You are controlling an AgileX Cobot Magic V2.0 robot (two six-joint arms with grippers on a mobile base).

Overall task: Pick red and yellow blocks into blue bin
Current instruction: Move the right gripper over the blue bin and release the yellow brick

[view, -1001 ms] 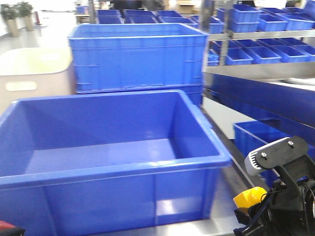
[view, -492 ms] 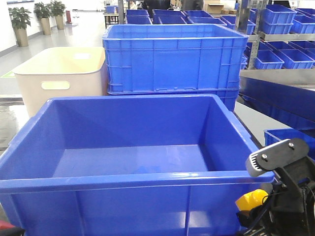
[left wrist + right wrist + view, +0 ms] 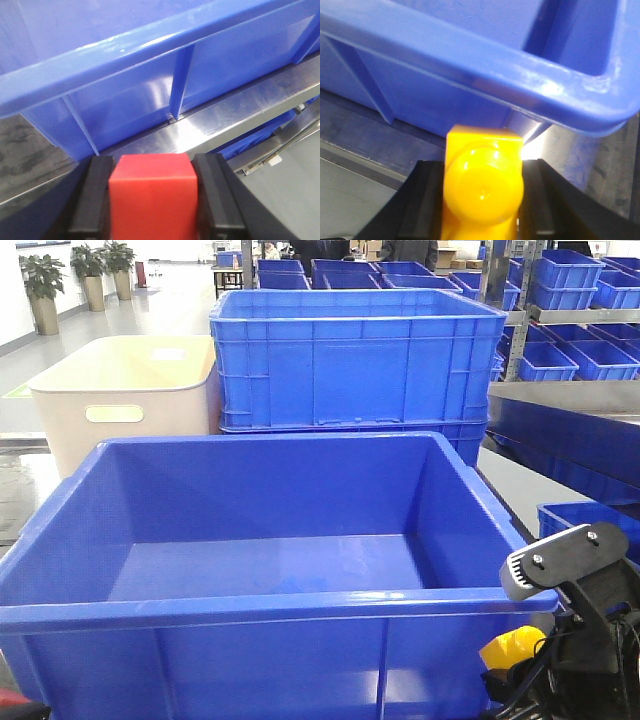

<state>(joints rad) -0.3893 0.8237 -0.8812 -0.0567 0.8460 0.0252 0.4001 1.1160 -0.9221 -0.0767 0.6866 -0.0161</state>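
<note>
The blue bin point(image 3: 270, 605) fills the middle of the front view. Its thick rolled rim is glossy, and its smooth floor shows only blue plastic. Behind it at 12 o'clock stands a taller blue crate point(image 3: 350, 360) with grid ribbing, resting on another of the same kind; what it holds is hidden by its walls. At 10 o'clock sits a beige tub point(image 3: 130, 400) with a handle slot, its inside likewise out of sight. At 2 o'clock, shelves point(image 3: 520, 315) carry rows of small blue bins point(image 3: 565, 280) (too far off to see their contents).

Neither block is in the bin. The left tool point(image 3: 152, 162) is closed on the red block point(image 3: 150, 195), which is clamped between two black fingers point(image 3: 92, 195). The block hangs outside the bin's near wall, below the rim and facing the vertical ribs, over the steel surface point(image 3: 210, 130). In the front view only a red sliver shows, at 7 o'clock.

The right tool point(image 3: 482, 165) grips the yellow block point(image 3: 482, 185), one round stud turned toward the wrist camera. It also sits outside the bin and under the rim, by a rounded corner. From the front it appears at 4 o'clock, just beside the bin's right front corner, beneath the grey camera mount point(image 3: 565, 560).
</note>
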